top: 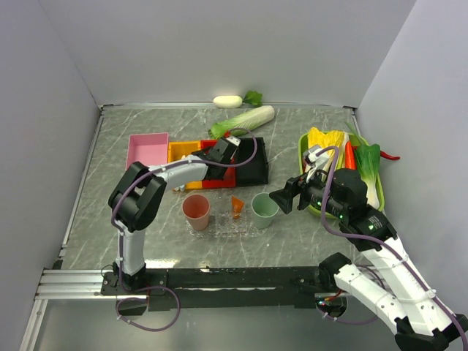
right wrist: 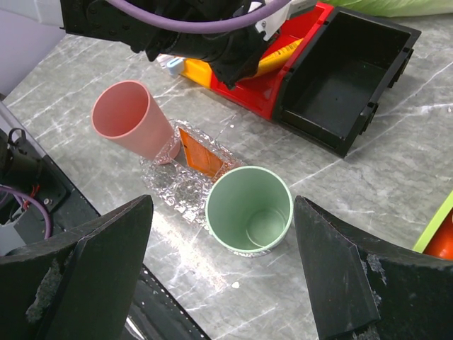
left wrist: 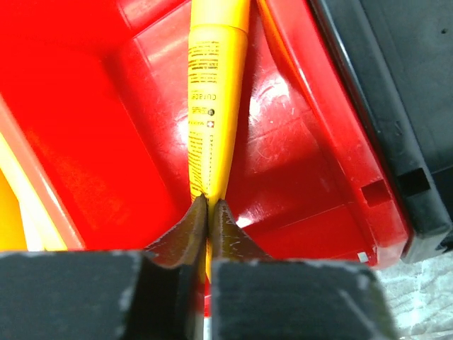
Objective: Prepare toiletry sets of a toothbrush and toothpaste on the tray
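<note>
Left wrist view: my left tool (left wrist: 209, 205) is closed, its two tips pinched together on the flat crimped tail of the yellow toothpaste tube (left wrist: 212, 92). The tube lies along the floor of the red bin (left wrist: 297, 163), its body running away from me toward 12 o'clock. The black bin (left wrist: 396, 85) sits just beside the red one at 3 o'clock.

In the top view the tray (top: 219, 228) lies on the tabletop (top: 110, 219) at 6 o'clock from the red bin, near it but apart. The pink cup (top: 196, 210) stands at the tray's 9 o'clock end and the green cup (top: 265, 208) at its 3 o'clock end. The orange toothpaste tube (top: 237, 207) is between them, already on the tray. My right tool (right wrist: 223, 269) hangs wide open and empty at 3 o'clock from the green cup, touching nothing. I cannot pick out either toothbrush for certain in any view.

I judge this to be the pick of the second toothpaste: the grip is made, the lift is not yet begun. The next move calls for a straight rise so the tube clears the red bin's wall. Then comes a carry toward 6 o'clock and a release on a bare part of the tray, clear of both cups. The hold is only on the thin tail, so the tube may swing or slip; I would move slowly.
</note>
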Controlling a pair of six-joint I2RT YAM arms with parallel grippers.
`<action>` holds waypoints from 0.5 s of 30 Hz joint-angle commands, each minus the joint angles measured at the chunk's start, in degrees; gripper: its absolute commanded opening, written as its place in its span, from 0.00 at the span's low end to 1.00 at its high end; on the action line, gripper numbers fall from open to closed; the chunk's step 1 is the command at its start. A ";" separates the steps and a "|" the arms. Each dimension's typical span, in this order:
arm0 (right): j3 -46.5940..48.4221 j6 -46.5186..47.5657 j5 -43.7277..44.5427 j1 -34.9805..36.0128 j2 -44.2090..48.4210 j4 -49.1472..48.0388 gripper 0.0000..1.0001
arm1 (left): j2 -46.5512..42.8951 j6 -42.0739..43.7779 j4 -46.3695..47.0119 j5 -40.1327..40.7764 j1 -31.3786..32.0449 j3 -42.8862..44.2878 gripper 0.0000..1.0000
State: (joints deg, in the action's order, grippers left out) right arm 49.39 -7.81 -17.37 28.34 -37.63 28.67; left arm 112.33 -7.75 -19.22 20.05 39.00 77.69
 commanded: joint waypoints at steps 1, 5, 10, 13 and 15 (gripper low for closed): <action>0.45 0.43 0.58 -0.39 0.71 -2.04 0.88 | -2.55 0.02 0.85 0.25 0.63 -0.09 0.01; 0.62 0.52 1.19 -0.39 0.71 -1.77 0.88 | -5.01 -0.07 -0.29 -1.33 0.63 1.06 0.01; 0.71 0.61 2.24 -0.30 0.80 -1.95 0.88 | -8.70 0.63 -1.08 -2.56 0.63 1.67 0.01; 1.32 0.78 2.69 -0.30 0.45 -1.42 0.88 | -12.13 1.24 -0.91 -4.40 0.63 0.97 0.01; 2.29 0.78 2.69 -0.39 0.36 -0.63 0.88 | -14.94 1.94 -0.82 -5.46 0.63 0.36 0.01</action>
State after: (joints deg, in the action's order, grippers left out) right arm 49.41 -7.79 -15.62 28.34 -37.63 28.71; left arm 105.21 -7.46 -22.15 17.87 39.16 77.69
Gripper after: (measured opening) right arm 0.876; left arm 0.031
